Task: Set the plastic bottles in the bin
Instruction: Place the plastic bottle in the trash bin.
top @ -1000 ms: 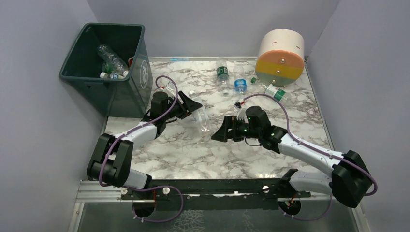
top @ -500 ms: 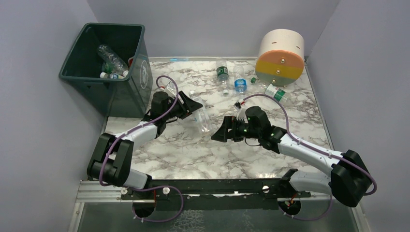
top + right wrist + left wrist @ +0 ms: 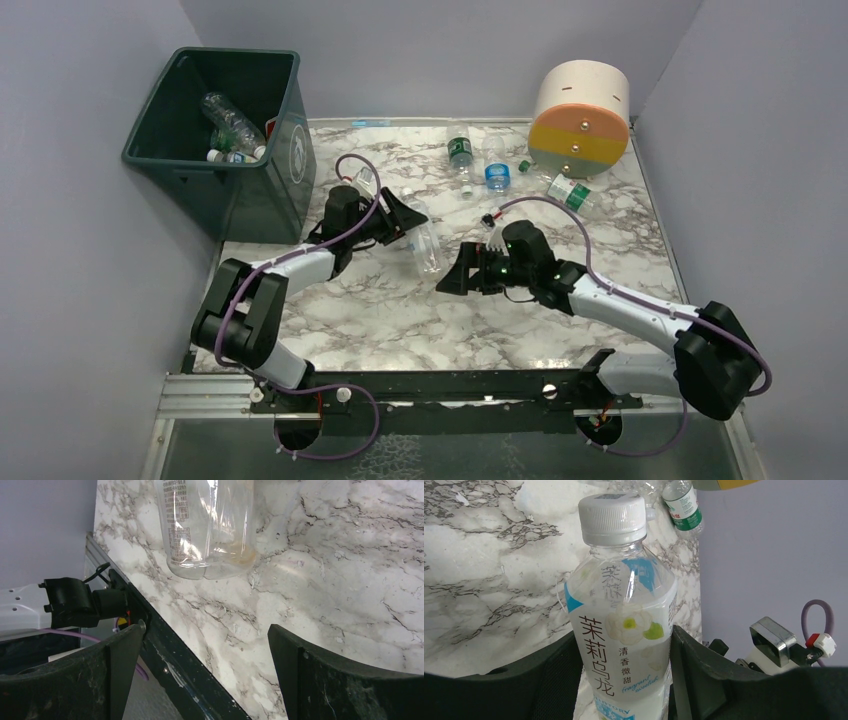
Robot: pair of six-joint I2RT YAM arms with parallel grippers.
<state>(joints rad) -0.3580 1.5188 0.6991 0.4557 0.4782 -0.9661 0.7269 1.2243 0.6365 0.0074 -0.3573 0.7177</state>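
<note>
My left gripper (image 3: pixel 404 216) (image 3: pixel 624 647) is shut on a clear plastic bottle (image 3: pixel 424 244) (image 3: pixel 621 610) with a white cap and a white flowered label, at mid-table. Its clear base (image 3: pixel 210 540) points toward my right gripper (image 3: pixel 452 279) (image 3: pixel 205 635). That gripper stands open just to the bottle's right and a little nearer, with nothing between its fingers. The dark green bin (image 3: pixel 150 158) stands at the far left with bottles (image 3: pixel 232 126) inside. More bottles lie at the back: green-labelled (image 3: pixel 460 150), blue-labelled (image 3: pixel 497 174), and another green-labelled one (image 3: pixel 570 190) (image 3: pixel 681 505).
A big cream, orange and yellow cylinder (image 3: pixel 580 115) lies at the back right, next to the loose bottles. Lilac walls close in the table on three sides. A dark metal rail (image 3: pixel 200 680) runs along the near edge by the arm bases.
My left arm has shifted right and slightly toward the back, and its jaws have tightened a touch on the bottle. My right gripper has stayed open, nearly in place.
</note>
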